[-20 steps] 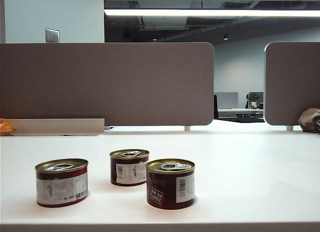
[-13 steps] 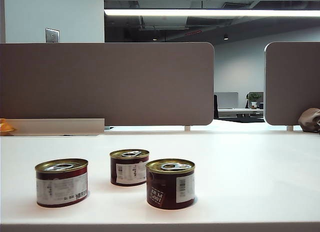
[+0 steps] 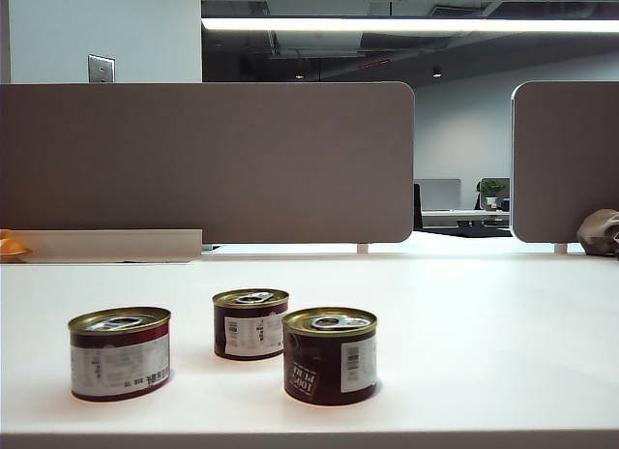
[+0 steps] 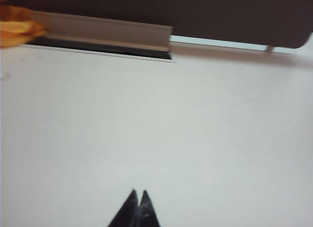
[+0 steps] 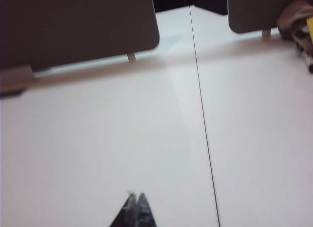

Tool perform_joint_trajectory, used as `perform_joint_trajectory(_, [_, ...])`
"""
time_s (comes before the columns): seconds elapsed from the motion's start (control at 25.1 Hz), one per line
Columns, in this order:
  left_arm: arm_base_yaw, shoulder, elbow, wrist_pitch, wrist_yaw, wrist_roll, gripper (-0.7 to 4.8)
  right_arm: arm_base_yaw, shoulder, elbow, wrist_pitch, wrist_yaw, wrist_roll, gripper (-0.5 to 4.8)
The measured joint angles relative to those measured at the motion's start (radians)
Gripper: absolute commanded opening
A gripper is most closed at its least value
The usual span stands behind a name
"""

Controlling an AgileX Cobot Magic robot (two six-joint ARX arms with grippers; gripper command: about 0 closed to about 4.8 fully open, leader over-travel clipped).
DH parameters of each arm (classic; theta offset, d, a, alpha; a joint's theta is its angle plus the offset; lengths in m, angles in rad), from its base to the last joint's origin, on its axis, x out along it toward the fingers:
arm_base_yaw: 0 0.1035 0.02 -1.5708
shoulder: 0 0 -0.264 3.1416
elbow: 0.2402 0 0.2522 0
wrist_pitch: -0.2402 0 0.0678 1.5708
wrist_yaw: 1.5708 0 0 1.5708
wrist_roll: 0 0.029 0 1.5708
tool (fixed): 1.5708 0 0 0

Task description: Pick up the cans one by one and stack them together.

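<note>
Both of my grippers, left gripper (image 4: 137, 201) and right gripper (image 5: 135, 203), hang pressed together and empty over the bare white surface (image 3: 464, 333). Three cans stand apart on it, unstacked: left can (image 3: 120, 353), middle can (image 3: 250, 324), right can (image 3: 330, 356).
</note>
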Motion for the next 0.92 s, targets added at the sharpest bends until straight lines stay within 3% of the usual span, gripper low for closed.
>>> perform_joint_trajectory(0.12, [0.000,0.002,0.061,-0.016,0.080,-0.065,-0.06,0.000,0.000,0.077,-0.042,-0.061,0.034,0.02])
perform_joint_trajectory(0.36, [0.000,0.001,0.250,-0.049,0.112,-0.126,-0.06,0.000,0.000,0.187,-0.111,-0.275,0.049,-0.01])
perform_joint_trajectory(0.48, [0.000,0.001,0.384,-0.085,0.132,-0.126,-0.05,0.001,0.000,0.248,-0.114,-0.309,0.106,0.00])
perform_joint_trajectory(0.72, [0.000,0.001,0.464,-0.056,0.134,-0.130,-0.01,0.001,0.000,0.317,-0.114,-0.403,0.131,-0.02])
perform_joint_trajectory(0.8, [0.000,0.001,0.509,-0.058,0.186,-0.129,-0.03,0.001,0.006,0.356,-0.131,-0.418,0.163,-0.01])
perform_joint_trajectory(0.92, [0.000,0.010,0.591,-0.186,0.220,-0.121,-0.03,0.001,0.039,0.423,-0.227,-0.423,0.165,-0.01])
